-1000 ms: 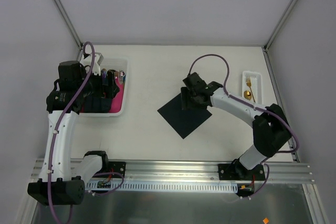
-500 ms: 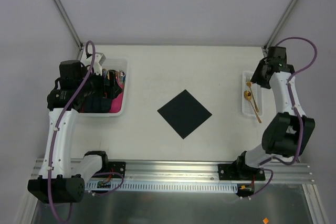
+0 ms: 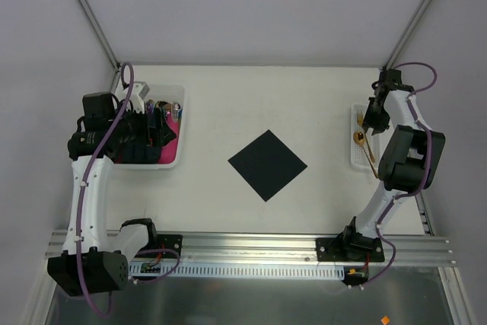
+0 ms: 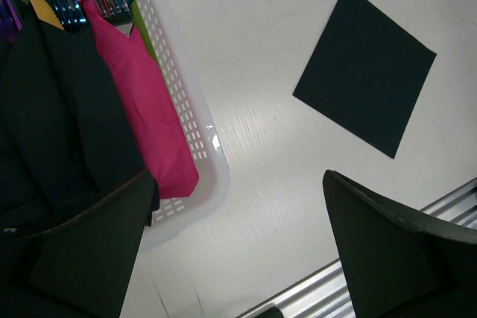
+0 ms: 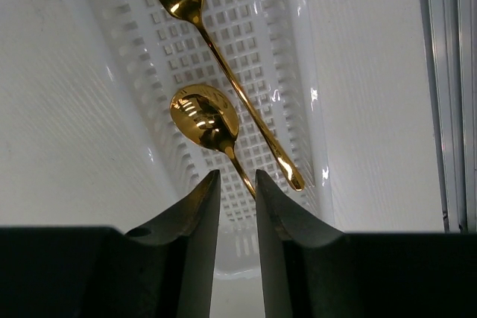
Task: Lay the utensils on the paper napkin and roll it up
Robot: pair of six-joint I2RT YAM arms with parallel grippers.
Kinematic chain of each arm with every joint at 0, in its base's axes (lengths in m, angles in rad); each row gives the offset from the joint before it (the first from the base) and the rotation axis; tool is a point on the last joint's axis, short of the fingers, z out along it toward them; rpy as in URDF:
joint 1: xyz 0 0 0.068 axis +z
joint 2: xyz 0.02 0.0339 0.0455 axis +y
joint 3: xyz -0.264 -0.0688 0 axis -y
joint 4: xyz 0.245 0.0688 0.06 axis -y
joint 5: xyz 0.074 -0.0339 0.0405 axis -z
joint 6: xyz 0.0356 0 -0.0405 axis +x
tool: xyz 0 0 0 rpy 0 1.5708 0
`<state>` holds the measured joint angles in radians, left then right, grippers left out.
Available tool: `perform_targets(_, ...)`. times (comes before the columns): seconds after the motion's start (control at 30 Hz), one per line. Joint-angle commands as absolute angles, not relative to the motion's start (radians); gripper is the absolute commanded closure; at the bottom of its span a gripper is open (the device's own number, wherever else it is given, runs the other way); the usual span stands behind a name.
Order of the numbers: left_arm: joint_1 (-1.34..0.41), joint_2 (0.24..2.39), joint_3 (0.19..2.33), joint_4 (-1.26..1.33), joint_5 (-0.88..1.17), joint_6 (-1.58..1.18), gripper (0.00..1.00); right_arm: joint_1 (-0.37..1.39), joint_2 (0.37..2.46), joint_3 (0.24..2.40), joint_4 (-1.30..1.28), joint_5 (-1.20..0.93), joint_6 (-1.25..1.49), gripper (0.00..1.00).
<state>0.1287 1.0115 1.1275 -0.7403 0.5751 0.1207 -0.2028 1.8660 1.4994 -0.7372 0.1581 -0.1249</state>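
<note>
Two gold pieces sit in their tray and neither is on the paper yet, so we are at the very first step: fetching a utensil. The right gripper (image 5: 236, 176) hangs low over the small white perforated plastic tray (image 5: 253, 27) by the right edge of the tabletop (image 3: 228, 97), nose pointed at the gold-coloured metal spoon (image 5: 205, 117). Its jaws stand at a narrow slot, and the spoon's slim handle runs straight down into that slot. Have they bitten on it? I cannot tell, because the handle slips out of sight behind a fingertip just where contact would be. The gold-coloured metal fork (image 5: 232, 80) lies alongside, its handle passing just beside the spoon's bowl, so the pick has to take one piece without dragging the other.

Out in the middle of the tabletop the very dark navy square paper napkin (image 3: 267, 164) lies flat and bare, turned corner-on like a diamond, well apart from the tray. The next move, as I judge it, is a firm pinch on that thin handle, a clean lift over the tray wall, then a carry across to the napkin.

The left gripper (image 4: 238, 176) hovers near the left edge with jaws spread wide, holding nothing, by the white plastic bin (image 4: 201, 147) with its bright pink napkin (image 4: 145, 102). From above the arm hides much of that bin, and the wrist view cuts off the cutlery heads in it.
</note>
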Motion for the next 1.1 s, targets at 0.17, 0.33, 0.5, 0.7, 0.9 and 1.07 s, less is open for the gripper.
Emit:
perform_targets(0.17, 0.195, 1.071, 1.127, -0.718, 0.729, 0.135, 0.01, -0.209, 1.847, 1.460, -0.761, 0.199, -0.186, 0.71)
perform_targets(0.33, 0.215, 1.092, 1.129, -0.718, 0.755, 0.141, 0.01, -0.195, 1.864, 1.473, -0.798, 0.203, -0.196, 0.66)
perform_targets(0.5, 0.230, 1.104, 1.121, -0.718, 0.759, 0.143, 0.01, -0.149, 1.911, 1.465, -0.838, 0.273, -0.206, 0.68)
perform_targets(0.7, 0.245, 1.104, 1.111, -0.719, 0.778, 0.149, 0.01, -0.124, 1.948, 1.456, -0.845, 0.310, -0.199, 0.69)
perform_targets(0.9, 0.256, 1.111, 1.112, -0.716, 0.772, 0.152, 0.01, -0.124, 1.979, 1.468, -0.856, 0.324, -0.204, 0.69)
perform_targets(1.07, 0.262, 1.118, 1.114, -0.719, 0.775, 0.152, 0.01, -0.124, 1.993, 1.473, -0.859, 0.330, -0.202, 0.75)
